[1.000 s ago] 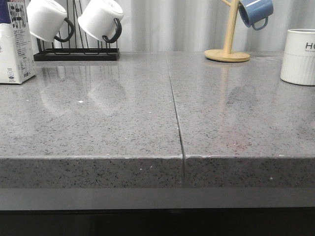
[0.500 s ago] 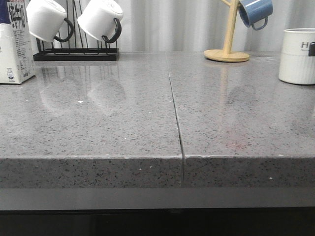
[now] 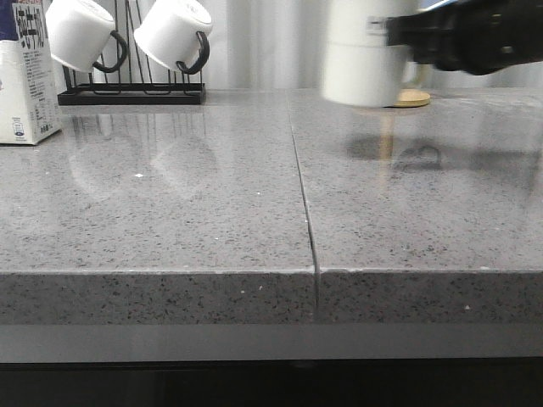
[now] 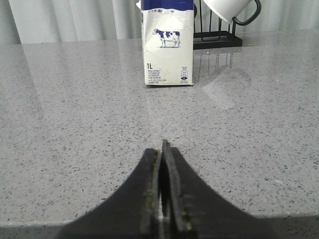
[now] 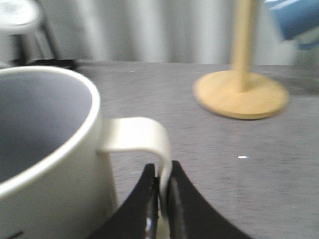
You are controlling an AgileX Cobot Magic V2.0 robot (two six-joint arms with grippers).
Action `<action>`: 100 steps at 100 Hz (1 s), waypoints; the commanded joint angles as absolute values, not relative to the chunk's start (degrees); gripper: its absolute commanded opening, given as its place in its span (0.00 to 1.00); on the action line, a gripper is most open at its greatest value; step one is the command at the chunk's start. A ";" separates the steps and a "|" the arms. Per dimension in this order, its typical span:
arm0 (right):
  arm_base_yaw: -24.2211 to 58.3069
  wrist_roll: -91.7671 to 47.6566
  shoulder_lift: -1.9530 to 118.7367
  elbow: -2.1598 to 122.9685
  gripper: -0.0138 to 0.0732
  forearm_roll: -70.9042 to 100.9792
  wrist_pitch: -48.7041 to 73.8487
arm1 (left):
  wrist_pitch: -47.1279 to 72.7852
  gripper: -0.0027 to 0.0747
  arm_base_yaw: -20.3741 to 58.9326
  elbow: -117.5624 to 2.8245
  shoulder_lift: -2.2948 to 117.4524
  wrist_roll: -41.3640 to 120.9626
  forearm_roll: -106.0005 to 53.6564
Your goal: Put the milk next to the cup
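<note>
The milk (image 4: 168,42) stands upright straight ahead of the left gripper (image 4: 162,199), whose jaws are pressed together; the right gripper (image 5: 160,199) pinches the cup (image 5: 50,164) handle.

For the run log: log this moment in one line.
right tool: shut on cup handle, lifted | left tool: shut, empty | milk: untouched

The milk (image 4: 168,47) stands upright on the grey counter (image 4: 75,124), cow picture facing the camera. The left gripper (image 4: 161,154), jaws pressed together and empty, is well apart from it.
</note>
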State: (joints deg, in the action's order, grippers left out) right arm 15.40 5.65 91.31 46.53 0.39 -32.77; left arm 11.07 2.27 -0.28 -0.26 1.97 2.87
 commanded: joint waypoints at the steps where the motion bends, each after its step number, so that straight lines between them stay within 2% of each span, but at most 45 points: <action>1: 19.41 6.13 89.97 48.10 0.08 0.00 -39.00 | 6.70 0.01 2.06 2.30 -1.94 1.84 2.88; 16: 22.94 5.90 93.41 48.10 0.08 0.00 -42.91 | 6.70 0.01 2.06 2.30 -1.94 1.84 2.88; 67: 23.02 5.29 97.89 48.10 0.09 0.00 -44.34 | 6.70 0.01 2.06 2.30 -1.94 1.84 2.88; 72: 23.02 5.27 97.89 48.10 0.12 0.00 -44.06 | 6.70 0.01 2.06 2.30 -1.94 1.84 2.88; 90: 23.02 5.27 97.89 48.10 0.36 0.00 -43.45 | 6.70 0.01 2.06 2.30 -1.94 1.84 2.88; 100: 23.02 5.27 97.89 48.02 0.38 0.00 -43.40 | 6.70 0.01 2.06 2.30 -1.94 1.84 2.88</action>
